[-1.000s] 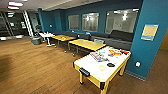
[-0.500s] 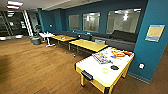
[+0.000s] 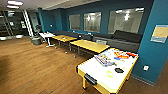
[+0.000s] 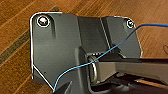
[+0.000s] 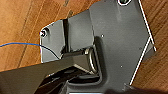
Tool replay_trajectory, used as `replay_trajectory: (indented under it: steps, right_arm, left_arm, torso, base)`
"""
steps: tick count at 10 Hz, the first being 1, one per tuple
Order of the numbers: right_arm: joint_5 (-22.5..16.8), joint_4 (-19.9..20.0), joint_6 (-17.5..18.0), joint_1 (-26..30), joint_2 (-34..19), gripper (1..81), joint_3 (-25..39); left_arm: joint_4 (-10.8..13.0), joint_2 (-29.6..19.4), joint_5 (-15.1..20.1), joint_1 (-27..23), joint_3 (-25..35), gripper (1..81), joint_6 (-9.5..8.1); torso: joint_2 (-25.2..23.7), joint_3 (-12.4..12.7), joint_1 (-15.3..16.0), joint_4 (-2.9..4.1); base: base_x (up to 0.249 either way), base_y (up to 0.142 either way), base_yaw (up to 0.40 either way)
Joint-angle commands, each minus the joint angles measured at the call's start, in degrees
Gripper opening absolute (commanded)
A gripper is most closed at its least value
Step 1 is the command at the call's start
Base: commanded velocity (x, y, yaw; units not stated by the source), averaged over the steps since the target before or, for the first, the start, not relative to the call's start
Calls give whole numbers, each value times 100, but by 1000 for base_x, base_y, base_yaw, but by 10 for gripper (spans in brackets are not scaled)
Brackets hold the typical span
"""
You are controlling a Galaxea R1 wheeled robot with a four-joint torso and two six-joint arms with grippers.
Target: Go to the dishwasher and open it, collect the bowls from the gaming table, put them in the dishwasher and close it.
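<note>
Ceiling lights [image 3: 15, 3] glare; room dim, soft blur.

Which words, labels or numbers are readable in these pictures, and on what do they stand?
None can be read.
Wall poster: print too blurred.
Game table top: coloured markings, too blurred.
Small wall plate: no legible text.

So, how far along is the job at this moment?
Nothing looks done yet. In the head view, a white-topped yellow table stands close ahead on the wooden floor, small items on it. No bowl is recognisable. Collecting bowls and the dishwasher steps seem left.
</note>
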Motion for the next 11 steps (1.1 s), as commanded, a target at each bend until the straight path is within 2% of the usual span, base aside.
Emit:
replay_trajectory:
  steps: [1,11]
  right_arm:
    - [-344,-58,-13,253,-67,811,53]
    - [-344,-58,-13,262,-41,811,36]
  left_arm:
    - [23,-44,303,-245,29,811,17]
    - [5,-44,303,-245,3,811,17]
  torso:
    - [0,0,0,0]
    - [0,0,2,0]
  base:
    - [164,72,0]
    - [165,76,0]
